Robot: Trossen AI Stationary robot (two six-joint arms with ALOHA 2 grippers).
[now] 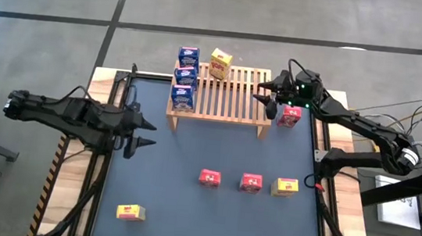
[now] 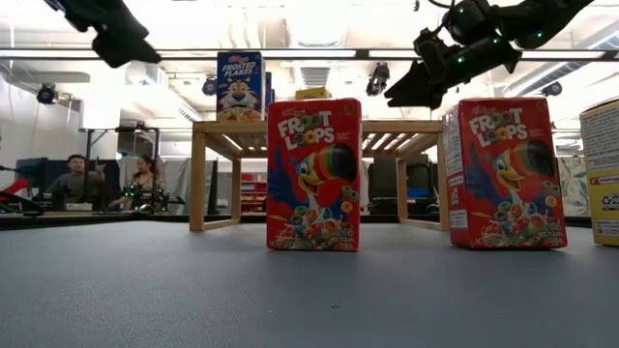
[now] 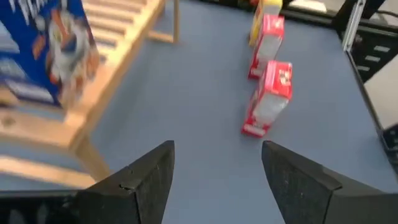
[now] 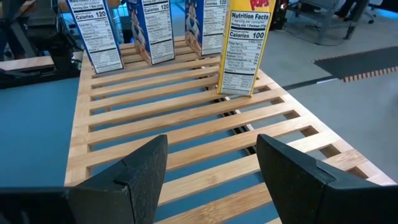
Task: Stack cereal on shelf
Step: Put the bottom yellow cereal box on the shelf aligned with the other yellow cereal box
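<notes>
1. The slatted wooden shelf (image 1: pixel 225 96) stands at the far middle of the blue table (image 1: pixel 186 210), its long side running left to right and its slats front to back.
2. Four cereal boxes stand upright on it: three blue Frosted Flakes boxes (image 1: pixel 185 77) in a front-to-back row along its left end, and one yellow box (image 1: pixel 220 63) at the far edge near the middle.
3. Five remain off the shelf, so I judge the task a bit under half done. One red Froot Loops box (image 1: pixel 290 116) stands on the table just beside the shelf's right end.
4. Two more red boxes (image 1: pixel 210 178) and a yellow box (image 1: pixel 285 188) stand in a left-to-right line near the front; another yellow box (image 1: pixel 131 213) sits front-left, well apart.
5. The right gripper (image 1: pixel 269 99) hovers over the shelf's right end, fingers parted, holding nothing.
6. The left gripper (image 1: pixel 145 132) is in motion left of the shelf, fingers likewise spread and empty.
</notes>
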